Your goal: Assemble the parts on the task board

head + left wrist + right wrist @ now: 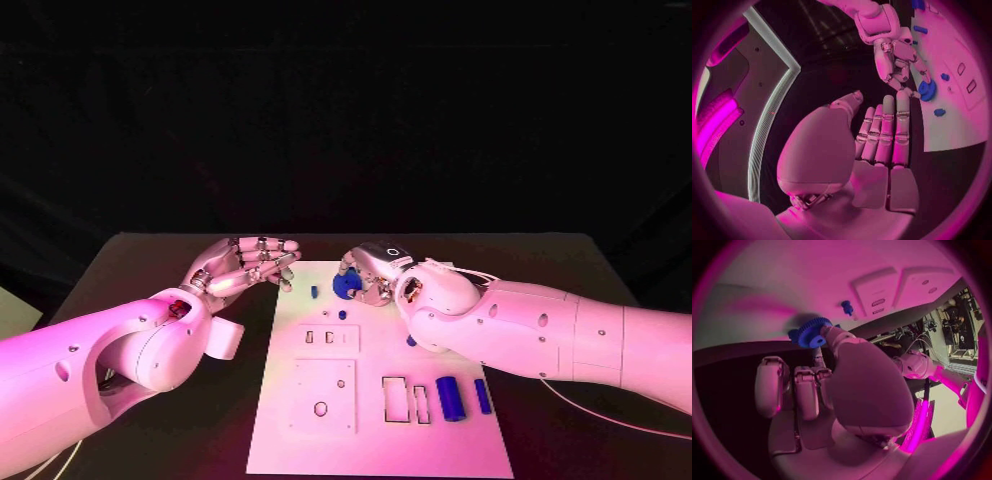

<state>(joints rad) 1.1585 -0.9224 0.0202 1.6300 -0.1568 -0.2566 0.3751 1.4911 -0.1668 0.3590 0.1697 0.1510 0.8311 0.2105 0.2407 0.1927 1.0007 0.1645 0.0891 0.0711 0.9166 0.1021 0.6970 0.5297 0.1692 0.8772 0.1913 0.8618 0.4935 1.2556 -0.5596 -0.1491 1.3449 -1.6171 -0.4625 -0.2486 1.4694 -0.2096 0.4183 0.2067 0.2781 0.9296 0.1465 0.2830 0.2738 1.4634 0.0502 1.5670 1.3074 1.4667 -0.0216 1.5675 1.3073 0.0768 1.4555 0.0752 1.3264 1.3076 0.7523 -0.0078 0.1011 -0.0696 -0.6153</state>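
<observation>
No writing readable; right hand fingers pinch a blue gear, left hand fingers half-curled, empty

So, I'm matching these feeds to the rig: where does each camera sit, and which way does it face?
Head view: on the robot's head, looking down at the task board; both arms enter, left hand beside the board, right hand holding the blue gear.
Left wrist view: behind the left hand, facing across the board's edge towards the right hand.
Right wrist view: behind the right hand, facing the board.
Shared: both wrist views show the gear.
</observation>
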